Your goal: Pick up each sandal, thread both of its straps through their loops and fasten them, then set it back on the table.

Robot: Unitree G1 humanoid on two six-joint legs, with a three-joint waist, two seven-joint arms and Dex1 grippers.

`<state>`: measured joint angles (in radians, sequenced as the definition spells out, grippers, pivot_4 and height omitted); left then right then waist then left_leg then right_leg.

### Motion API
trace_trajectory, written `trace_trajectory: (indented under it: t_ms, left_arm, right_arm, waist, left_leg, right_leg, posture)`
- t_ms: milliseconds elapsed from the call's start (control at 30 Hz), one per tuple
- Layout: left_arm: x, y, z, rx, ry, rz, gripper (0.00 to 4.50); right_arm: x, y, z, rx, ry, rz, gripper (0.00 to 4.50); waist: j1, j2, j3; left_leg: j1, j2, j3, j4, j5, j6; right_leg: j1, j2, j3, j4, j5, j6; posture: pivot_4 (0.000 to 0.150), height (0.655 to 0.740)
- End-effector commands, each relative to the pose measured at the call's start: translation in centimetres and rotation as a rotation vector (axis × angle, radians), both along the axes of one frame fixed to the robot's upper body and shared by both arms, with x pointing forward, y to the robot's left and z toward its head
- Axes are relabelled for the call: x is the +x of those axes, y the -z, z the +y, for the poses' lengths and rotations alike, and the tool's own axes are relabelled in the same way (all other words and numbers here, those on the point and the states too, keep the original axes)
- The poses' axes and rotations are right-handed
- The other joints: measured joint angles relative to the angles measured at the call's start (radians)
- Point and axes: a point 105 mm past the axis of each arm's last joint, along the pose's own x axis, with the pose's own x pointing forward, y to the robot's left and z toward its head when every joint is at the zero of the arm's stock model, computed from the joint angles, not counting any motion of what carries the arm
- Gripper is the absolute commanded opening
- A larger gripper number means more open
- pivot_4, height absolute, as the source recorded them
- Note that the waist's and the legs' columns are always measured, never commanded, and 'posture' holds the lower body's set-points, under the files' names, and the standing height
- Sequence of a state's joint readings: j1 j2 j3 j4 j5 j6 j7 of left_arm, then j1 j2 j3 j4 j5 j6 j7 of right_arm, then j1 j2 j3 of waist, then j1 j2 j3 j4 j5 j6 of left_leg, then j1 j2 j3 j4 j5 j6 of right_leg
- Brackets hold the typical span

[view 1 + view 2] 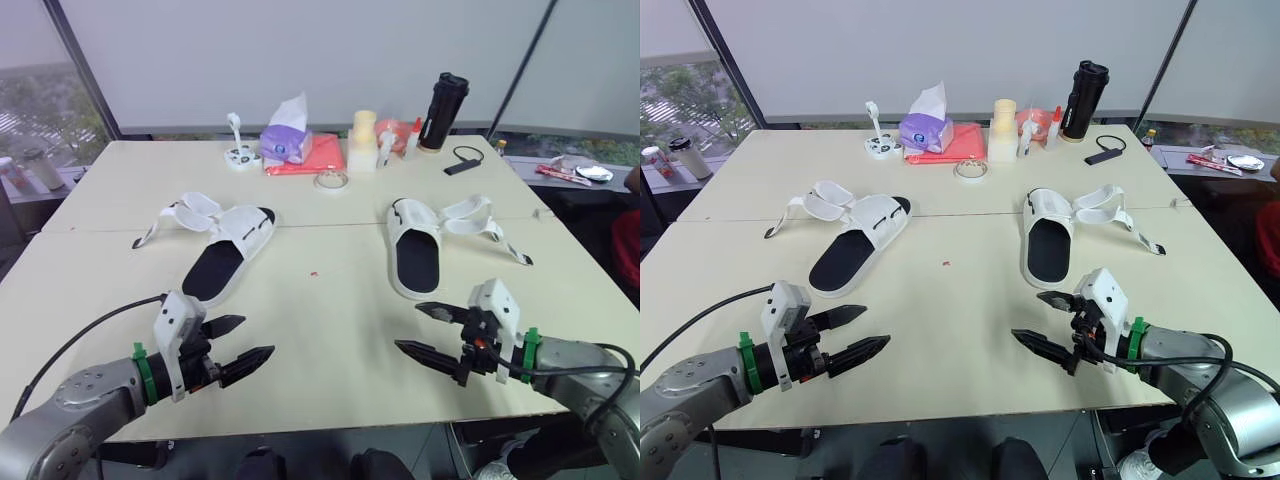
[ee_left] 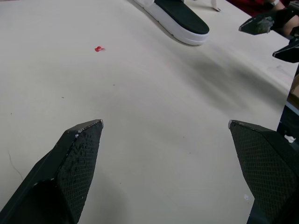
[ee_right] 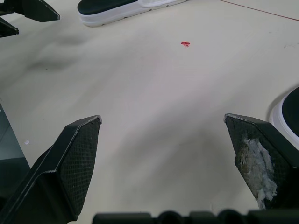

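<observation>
Cream table [image 1: 330, 300], viewed from above. At centre left, left sandal [image 1: 225, 250], white with a black insole, flat on the tabletop, straps [image 1: 185, 212] splayed loose toward the upper left. At centre right, right sandal [image 1: 415, 255], likewise flat and unfastened, loose ends trailing right. In the lower left corner, left gripper [image 1: 258, 336], fingers spread apart, grasping nothing, low near that sandal's heel. In the lower right, right gripper [image 1: 407, 326], equally spread and empty. Probably held wide and angled inward, ready for a first pickup; nothing threaded yet.
</observation>
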<state>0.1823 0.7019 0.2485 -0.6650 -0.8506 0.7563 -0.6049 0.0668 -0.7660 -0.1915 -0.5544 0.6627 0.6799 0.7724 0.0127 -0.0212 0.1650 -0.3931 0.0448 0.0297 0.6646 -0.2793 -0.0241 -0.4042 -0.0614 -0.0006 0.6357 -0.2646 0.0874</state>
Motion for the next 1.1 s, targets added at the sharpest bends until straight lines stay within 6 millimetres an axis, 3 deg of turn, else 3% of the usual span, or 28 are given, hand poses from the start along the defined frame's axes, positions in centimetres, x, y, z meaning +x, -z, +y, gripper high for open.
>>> trace_trajectory:
  t_ms: [33,400,600,733,867,1100]
  left_arm:
    - [0.3,-0.7,0.3,0.000,-0.021,-0.049,4.48]
    - [0.3,-0.7,0.4,-0.007,-0.011,-0.050,4.48]
    - [1.1,-1.1,0.3,0.005,-0.006,-0.065,4.48]
    - [2.2,-3.1,-0.2,-0.015,0.067,-0.080,4.48]
    - [2.7,-6.0,-2.4,-0.015,0.278,-0.092,4.48]
    - [3.4,-7.8,-5.1,-0.028,0.408,-0.139,4.48]
  right_arm:
    - [0.4,-0.6,0.2,0.001,-0.005,-0.045,4.50]
    - [0.7,-1.0,0.7,0.008,0.005,-0.072,4.50]
    - [1.9,-1.8,0.4,-0.002,0.072,-0.148,4.50]
    - [4.2,-3.9,-0.9,-0.095,0.190,-0.333,4.50]
    - [7.5,-6.3,-3.5,-0.359,0.390,-0.598,4.50]
    - [12.3,-4.8,-4.1,-0.708,0.434,-0.775,4.50]
  waist:
    - [0.000,0.000,0.000]
    - [0.000,0.000,0.000]
    - [0.000,0.000,0.000]
    - [0.001,0.000,0.001]
    - [0.000,0.001,0.001]
    - [-0.012,0.001,0.001]
  left_leg:
    - [0.000,0.000,0.000,0.000,0.000,0.000]
    - [0.000,0.000,0.000,0.000,0.000,0.000]
    - [0.000,0.000,0.000,0.000,0.000,0.000]
    - [0.000,0.000,0.000,0.000,0.000,0.000]
    - [-0.001,-0.001,0.000,0.000,0.000,0.000]
    - [-0.003,-0.001,0.001,-0.003,0.000,0.000]
  right_leg:
    - [0.000,0.000,0.000,0.000,0.000,0.000]
    - [0.000,0.000,0.000,0.000,-0.001,-0.001]
    - [0.000,0.000,0.000,0.000,-0.001,-0.001]
    - [0.000,0.000,0.000,-0.001,-0.001,-0.001]
    - [-0.001,0.000,0.000,-0.001,-0.001,-0.001]
    - [-0.004,0.001,0.001,-0.002,0.001,0.003]
  posture:
    - [0.150,0.7394]
    - [0.150,0.7394]
    - [0.150,0.7394]
    - [0.150,0.7394]
    - [0.150,0.7394]
    - [0.150,0.7394]
